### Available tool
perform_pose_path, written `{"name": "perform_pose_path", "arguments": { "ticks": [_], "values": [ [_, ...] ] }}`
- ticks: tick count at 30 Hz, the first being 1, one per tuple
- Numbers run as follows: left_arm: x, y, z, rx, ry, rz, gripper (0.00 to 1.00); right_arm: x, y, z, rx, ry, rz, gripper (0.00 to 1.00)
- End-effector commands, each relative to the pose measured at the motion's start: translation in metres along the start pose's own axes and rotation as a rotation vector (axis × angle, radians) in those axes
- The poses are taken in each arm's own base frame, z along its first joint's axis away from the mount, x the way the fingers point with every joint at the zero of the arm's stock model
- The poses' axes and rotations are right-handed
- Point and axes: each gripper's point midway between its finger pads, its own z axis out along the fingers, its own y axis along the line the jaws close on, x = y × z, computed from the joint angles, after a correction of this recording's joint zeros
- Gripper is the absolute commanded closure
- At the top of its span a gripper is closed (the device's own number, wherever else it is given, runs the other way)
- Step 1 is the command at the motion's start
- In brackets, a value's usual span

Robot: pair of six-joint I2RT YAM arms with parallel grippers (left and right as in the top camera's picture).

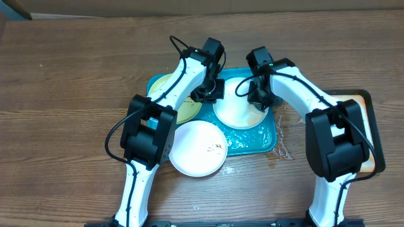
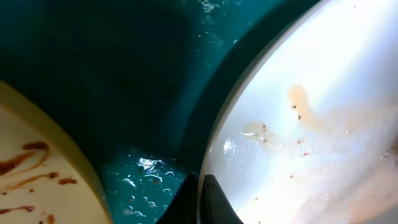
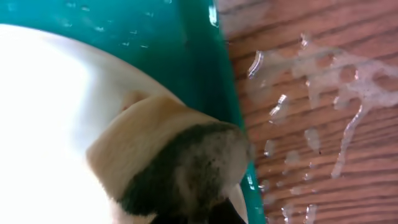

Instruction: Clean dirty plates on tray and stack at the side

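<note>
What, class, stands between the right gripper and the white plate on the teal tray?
Only a tan sponge with a dark face, apparently held in the shut right gripper and resting on the white plate in the tray. Nothing else visible comes between them.

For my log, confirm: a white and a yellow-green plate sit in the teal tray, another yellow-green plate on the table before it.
Not quite. The overhead view shows the plate on the table is white, not yellow-green. The rest holds.
</note>
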Motion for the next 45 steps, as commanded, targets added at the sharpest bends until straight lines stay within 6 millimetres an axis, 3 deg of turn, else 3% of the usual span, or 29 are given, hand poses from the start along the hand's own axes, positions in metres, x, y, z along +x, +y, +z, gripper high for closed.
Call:
{"name": "perform_pose_path", "arguments": {
  "ticks": [1,3,7,13,19,27,36,41,45],
  "values": [
    [-0.007,0.015,-0.003,-0.046,-0.019,-0.018,0.96,-0.022,0.023,-0.025,-0.02,-0.075,-0.087,0.96],
    [-0.008,0.015,-0.003,-0.045,-0.023,-0.018,0.96,-0.027,0.048,-0.046,-0.096,-0.088,-0.125,0.96],
    [-0.008,0.015,-0.003,-0.045,-0.023,-0.017,0.96,-0.03,0.07,-0.067,-0.179,-0.093,-0.126,0.96],
    [-0.013,0.012,-0.004,-0.03,-0.044,-0.013,0.96,-0.034,0.054,-0.074,-0.159,-0.076,-0.058,0.96],
    [-0.032,0.0,-0.026,-0.007,-0.11,0.0,0.96,-0.055,0.0,-0.092,-0.139,-0.099,0.051,0.96],
    [-0.058,-0.005,-0.082,-0.065,-0.227,0.015,0.96,-0.072,-0.084,-0.127,-0.117,-0.148,0.209,0.96],
    [-0.048,0.027,-0.125,-0.293,-0.242,-0.008,0.96,-0.059,-0.172,-0.128,-0.062,-0.072,0.403,0.96],
    [-0.042,0.033,-0.139,-0.382,-0.255,-0.004,0.96,-0.051,-0.201,-0.126,-0.041,-0.038,0.45,0.96],
    [-0.042,0.025,-0.158,-0.44,-0.305,0.025,0.96,-0.043,-0.218,-0.124,-0.026,-0.01,0.487,0.96]
  ]
}}
